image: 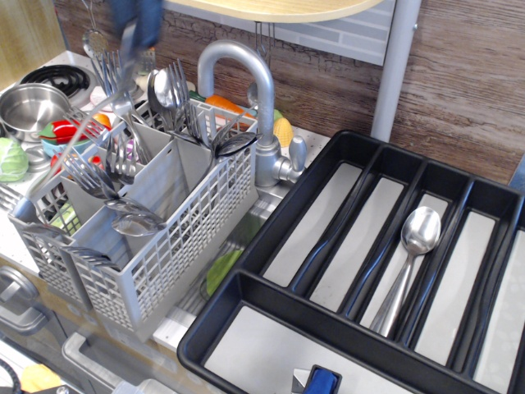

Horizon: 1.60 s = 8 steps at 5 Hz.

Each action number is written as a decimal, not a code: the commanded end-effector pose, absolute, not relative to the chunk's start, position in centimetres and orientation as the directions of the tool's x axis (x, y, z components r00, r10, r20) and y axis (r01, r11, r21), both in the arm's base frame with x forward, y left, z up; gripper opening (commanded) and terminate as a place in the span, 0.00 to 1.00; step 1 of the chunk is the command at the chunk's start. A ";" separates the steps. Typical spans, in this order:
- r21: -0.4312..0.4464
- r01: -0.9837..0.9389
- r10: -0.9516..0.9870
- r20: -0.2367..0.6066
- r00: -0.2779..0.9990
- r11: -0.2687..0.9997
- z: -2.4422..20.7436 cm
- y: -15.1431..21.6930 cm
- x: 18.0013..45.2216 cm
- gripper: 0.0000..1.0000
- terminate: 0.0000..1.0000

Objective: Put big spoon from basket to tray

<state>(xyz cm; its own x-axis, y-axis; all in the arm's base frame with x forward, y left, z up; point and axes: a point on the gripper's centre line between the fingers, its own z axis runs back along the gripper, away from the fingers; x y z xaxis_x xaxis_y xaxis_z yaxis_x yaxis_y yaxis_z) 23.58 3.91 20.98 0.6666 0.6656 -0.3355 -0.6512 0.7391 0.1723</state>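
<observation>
My gripper [136,23] is a dark blue blur at the top left, above the back left of the light grey lattice basket [176,238]. It looks shut on a long steel piece that I take for the big spoon [98,115]. The piece shows only as a pale slanted streak running down-left from the gripper over the basket's left side. The black tray [271,291] with long pale-floored slots lies at the right. A steel spoon [414,246] lies in one of its slots. Forks and smaller spoons [168,86] stand in the basket.
A grey tap [250,90] arches right behind the basket, between it and the tray. A steel pot [29,103] and toy vegetables [10,158] sit at the left. A grey post [395,66] stands behind the tray. A wooden shelf [279,8] hangs overhead.
</observation>
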 end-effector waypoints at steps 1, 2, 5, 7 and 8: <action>0.147 -0.813 0.798 -0.350 0.490 0.564 22.7 1.0 25.6 0.00 0.00; 0.017 -0.896 0.814 -0.427 0.394 0.443 21.3 -0.6 26.4 0.00 0.00; -0.309 -0.920 0.772 -0.512 0.376 0.243 15.7 -8.6 29.5 0.00 0.00; -0.395 -0.869 0.769 -0.440 0.464 0.298 14.8 -13.5 34.9 0.00 0.00; -0.440 -0.841 0.749 -0.429 0.505 0.316 12.1 -13.8 36.2 0.00 0.00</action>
<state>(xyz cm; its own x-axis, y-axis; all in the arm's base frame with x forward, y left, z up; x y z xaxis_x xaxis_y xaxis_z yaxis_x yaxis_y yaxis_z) 35.76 -13.24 9.56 0.4991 0.7487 -0.4363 -0.8545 0.3413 -0.3917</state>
